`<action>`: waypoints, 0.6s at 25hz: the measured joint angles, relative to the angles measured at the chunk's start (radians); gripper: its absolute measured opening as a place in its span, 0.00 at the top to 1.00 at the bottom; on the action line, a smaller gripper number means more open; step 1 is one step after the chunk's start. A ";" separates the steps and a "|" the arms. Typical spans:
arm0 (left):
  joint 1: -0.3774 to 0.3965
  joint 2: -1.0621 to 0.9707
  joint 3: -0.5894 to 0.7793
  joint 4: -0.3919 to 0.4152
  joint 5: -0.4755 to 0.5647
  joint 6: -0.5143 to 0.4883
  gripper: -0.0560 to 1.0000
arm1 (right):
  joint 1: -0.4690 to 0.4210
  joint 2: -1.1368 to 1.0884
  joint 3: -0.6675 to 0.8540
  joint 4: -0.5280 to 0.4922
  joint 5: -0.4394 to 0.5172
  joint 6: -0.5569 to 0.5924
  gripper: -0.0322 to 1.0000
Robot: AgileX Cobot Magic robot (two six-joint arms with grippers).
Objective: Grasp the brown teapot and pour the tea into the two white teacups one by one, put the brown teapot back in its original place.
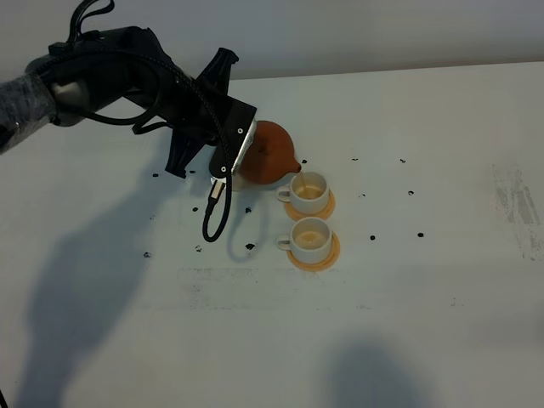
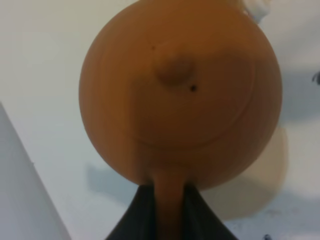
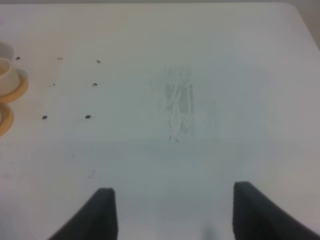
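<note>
Left gripper pinching the brown teapot by its handle.
Teapot tilted, spout above the far white teacup at its rim; right gripper spread, well apart from that teacup.

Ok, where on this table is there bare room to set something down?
Bare table runs along the front, in front of the near cup, and right of both cups out to the scuffed patch. Crowded: the middle, where the left claw tips the brown teapot over the far cup.
</note>
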 joint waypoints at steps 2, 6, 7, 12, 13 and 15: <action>-0.006 0.000 0.000 0.004 -0.012 0.000 0.85 | 0.000 0.000 0.000 0.000 0.000 0.000 0.47; -0.010 0.000 0.000 0.015 -0.020 0.000 0.85 | 0.000 0.000 0.000 0.000 0.000 0.000 0.47; -0.011 0.000 0.000 0.027 -0.022 0.000 0.85 | 0.000 0.000 0.000 0.000 0.000 0.000 0.47; -0.019 0.001 0.000 0.055 -0.042 0.001 0.85 | 0.000 0.000 0.000 0.000 0.000 0.000 0.47; -0.019 0.000 0.000 0.056 -0.045 0.001 0.85 | 0.000 0.000 0.000 0.000 0.000 0.000 0.47; -0.019 0.000 0.000 0.066 -0.048 0.001 0.85 | 0.000 0.000 0.000 0.000 0.000 0.000 0.47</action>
